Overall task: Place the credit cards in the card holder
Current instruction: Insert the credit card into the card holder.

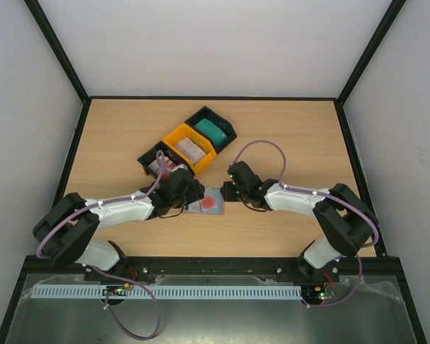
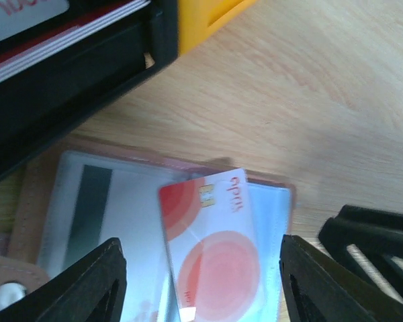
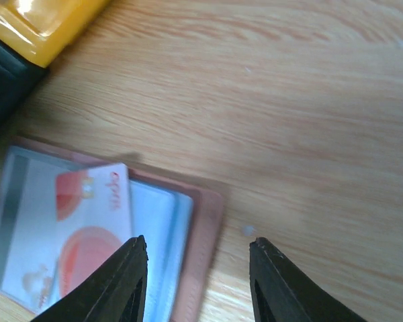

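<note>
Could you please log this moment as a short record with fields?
card holder: open flat on the table
red-and-white card: lying on the holder's right half; pocketed or not, unclear
left gripper: open, over the card
right gripper: open, at the holder's right edge
teal cards: in the far dark tray
</note>
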